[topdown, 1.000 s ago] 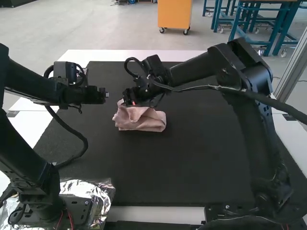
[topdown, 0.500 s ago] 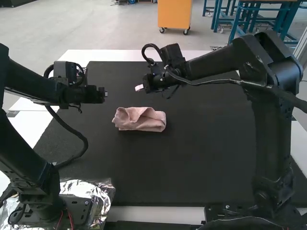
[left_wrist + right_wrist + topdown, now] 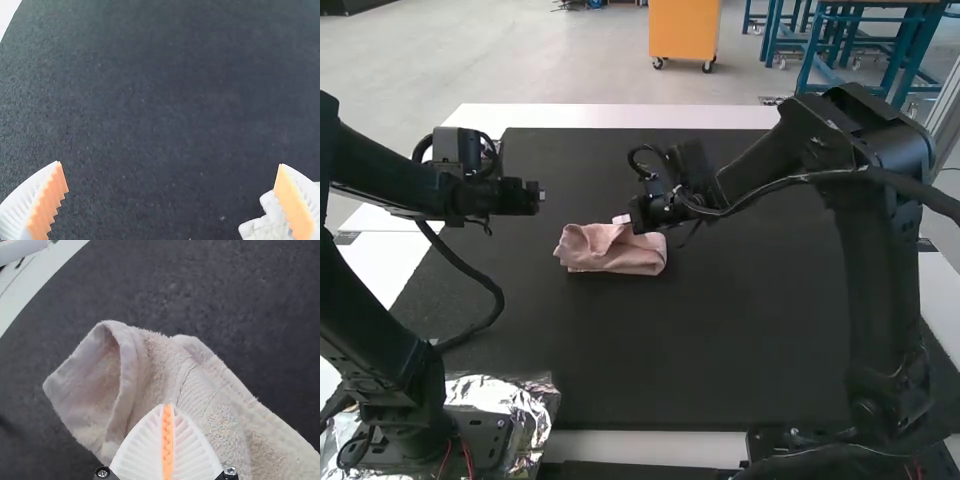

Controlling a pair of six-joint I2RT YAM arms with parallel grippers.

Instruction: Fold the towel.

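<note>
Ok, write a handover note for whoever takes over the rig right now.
Left gripper: empty, fingers wide apart above the black mat, to the left of the towel.
Right gripper: fingers together, over the towel; whether they touch it, I can't tell.
Towel: on the mat's far half, between the two arms.
Done: it is gathered into a small, rough bundle with folds in it.
Left: one end gapes in a loop; it probably needs flattening and the edges lining up.

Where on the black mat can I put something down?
The biggest free patch of mat is between the pink towel, the foil and the right arm. Another is behind the towel, between the left arm and right one. It's crowded at the towel, where the right gripper is.
</note>
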